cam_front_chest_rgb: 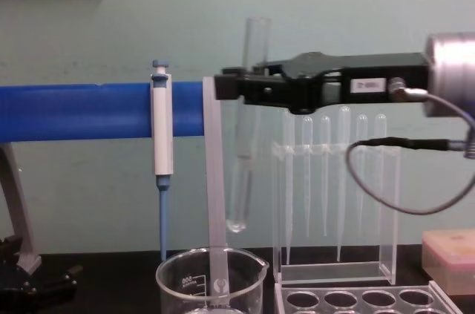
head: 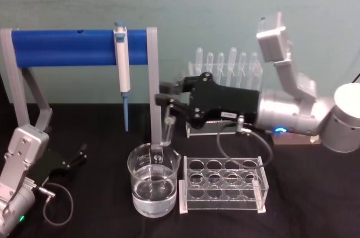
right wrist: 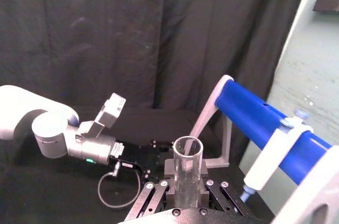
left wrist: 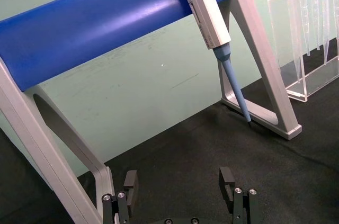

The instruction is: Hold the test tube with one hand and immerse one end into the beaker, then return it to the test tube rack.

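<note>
The right claw (head: 167, 95) reaches in from the right and pinches the test tube (cam_front_chest_rgb: 247, 136) near its upper part. The tube hangs slightly tilted, open rim up, its rounded bottom above the beaker (head: 153, 187) and not yet in the clear liquid. The left claw (left wrist: 178, 187) rests low on the black desk (head: 95, 131) at the left, fingers spread and empty.

The hazards sit close together. The tube hangs just beside the grey upright (cam_front_chest_rgb: 215, 180) of the blue-barred stand (head: 67, 46), so a drift toward the left on the way down could knock glass against the post. Because the tube leans, a straight descent might bring its bottom onto the beaker's rim rather than into the liquid, and that could tip the beaker or chip either piece. Smooth glass held at one narrow band may also slip or swing in the grip if the arm jolts. The later return calls for a tube close to upright over a hole of the test tube rack (head: 222, 184), just beside the beaker; a tilted one would likely catch the plate.

Counted: one test tube, one beaker, one clear rack with rows of four round holes, all empty, one micropipette (head: 122, 63) hanging from the blue bar, and what look like six thin pipettes (cam_front_chest_rgb: 334, 173) in a holder behind.
</note>
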Controlling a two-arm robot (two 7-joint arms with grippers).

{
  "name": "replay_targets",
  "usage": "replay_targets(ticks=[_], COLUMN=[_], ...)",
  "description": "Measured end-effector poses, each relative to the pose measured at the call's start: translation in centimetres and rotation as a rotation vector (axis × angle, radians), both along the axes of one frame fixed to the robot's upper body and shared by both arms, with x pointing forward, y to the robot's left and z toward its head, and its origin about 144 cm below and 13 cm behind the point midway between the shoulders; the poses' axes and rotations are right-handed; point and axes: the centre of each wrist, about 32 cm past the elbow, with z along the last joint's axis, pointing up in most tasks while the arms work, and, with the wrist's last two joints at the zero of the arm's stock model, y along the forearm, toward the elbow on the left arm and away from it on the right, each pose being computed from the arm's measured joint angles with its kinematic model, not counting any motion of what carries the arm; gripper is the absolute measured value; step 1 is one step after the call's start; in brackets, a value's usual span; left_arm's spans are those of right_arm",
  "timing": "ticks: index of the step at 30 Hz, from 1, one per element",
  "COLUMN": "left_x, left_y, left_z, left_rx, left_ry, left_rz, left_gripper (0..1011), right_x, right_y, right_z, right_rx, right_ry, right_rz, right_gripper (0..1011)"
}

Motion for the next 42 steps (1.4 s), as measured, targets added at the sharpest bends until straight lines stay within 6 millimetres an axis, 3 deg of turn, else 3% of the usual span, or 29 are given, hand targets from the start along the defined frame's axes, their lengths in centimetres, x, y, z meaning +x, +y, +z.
replay_targets(ticks=[11,25,42], left_x=[0.0,0.0,0.0], left_y=[0.0,0.0,0.0], left_z=[0.0,0.0,0.0], left_rx=[0.000,0.000,0.000], left_ry=[0.000,0.000,0.000], left_rz=[0.000,0.000,0.000], left_gripper=[1000,1000,1000], right_x=[1.6,1.8,1.4], right_y=[1.9,2.5,2.3], right_z=[-1.9,-5.5,-8.2], right_rx=[-0.009,-0.023,-0.039], right_ry=[0.037,0.077,0.081], right_rz=[0.039,0.045,0.036], right_gripper=[224,224,224])
